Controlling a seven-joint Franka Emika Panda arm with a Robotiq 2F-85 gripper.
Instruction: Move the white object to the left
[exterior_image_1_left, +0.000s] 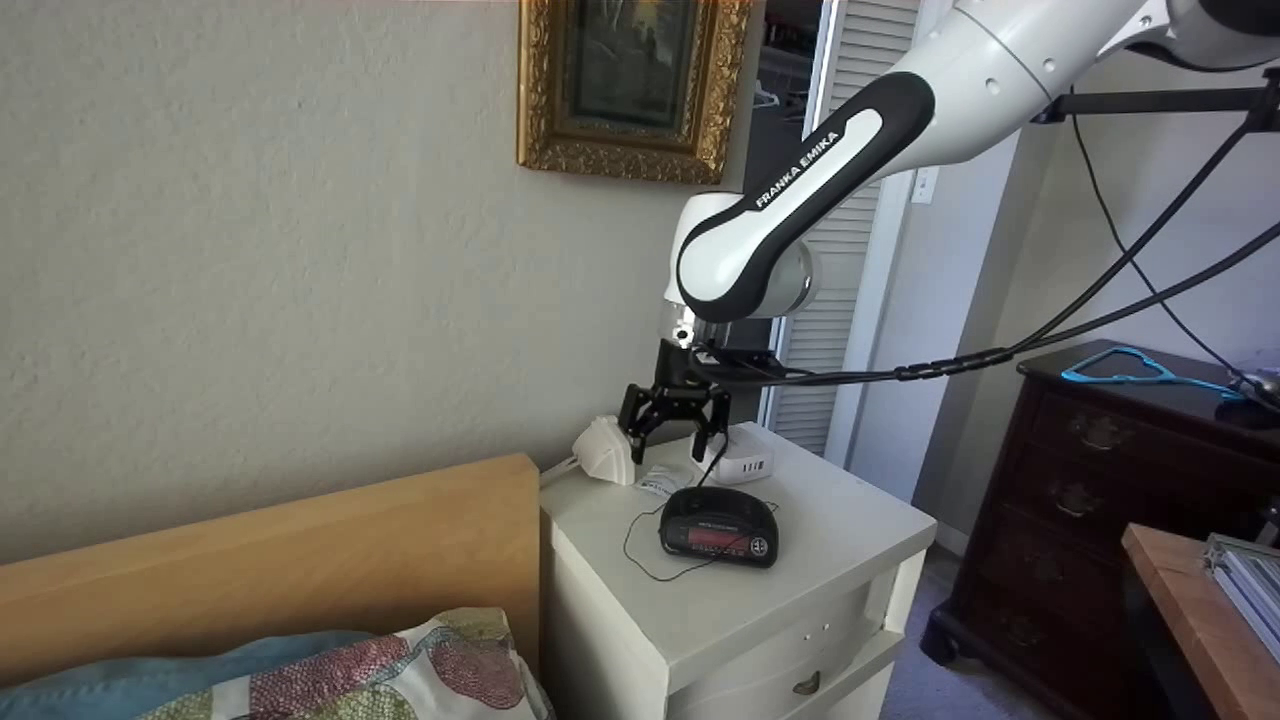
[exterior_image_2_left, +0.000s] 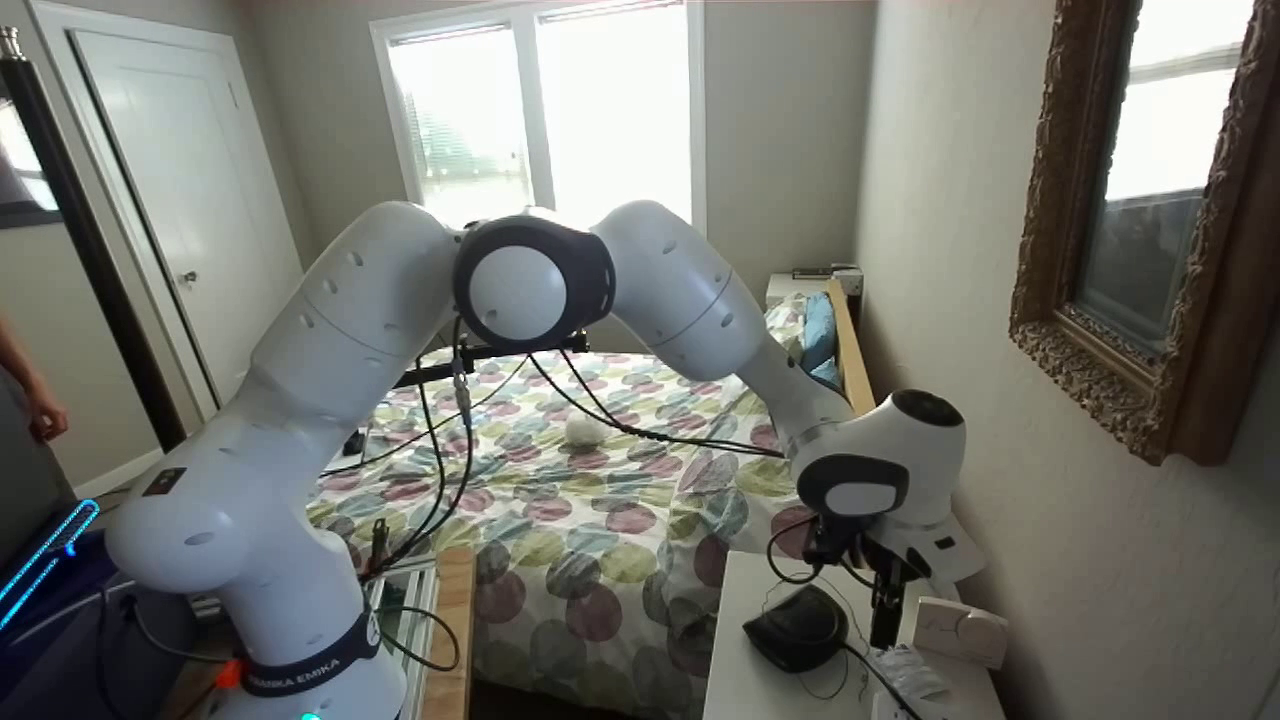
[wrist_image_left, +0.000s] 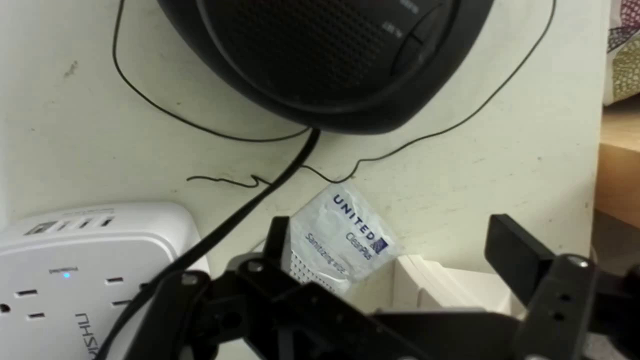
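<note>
Three things on the nightstand fit the words white object, and I cannot tell which is meant. A boxy plastic piece (exterior_image_1_left: 605, 450) stands by the wall; the gripper hides part of it in the wrist view (wrist_image_left: 417, 285). A flat United wipe packet (wrist_image_left: 345, 230) lies beside it. A power outlet block (wrist_image_left: 95, 280) sits on the far side of the packet, also visible in an exterior view (exterior_image_1_left: 745, 457). My gripper (exterior_image_1_left: 669, 455) points down over the packet, between block and plastic piece. Its black fingers are wide apart in the wrist view (wrist_image_left: 390, 225) and hold nothing.
A black clock radio (exterior_image_1_left: 718, 527) sits in front of the gripper on the white nightstand (exterior_image_1_left: 640, 620). Its cord (wrist_image_left: 250, 205) runs back past one finger and over the outlet block. A wooden headboard (exterior_image_1_left: 400, 530) adjoins the nightstand, with the wall behind.
</note>
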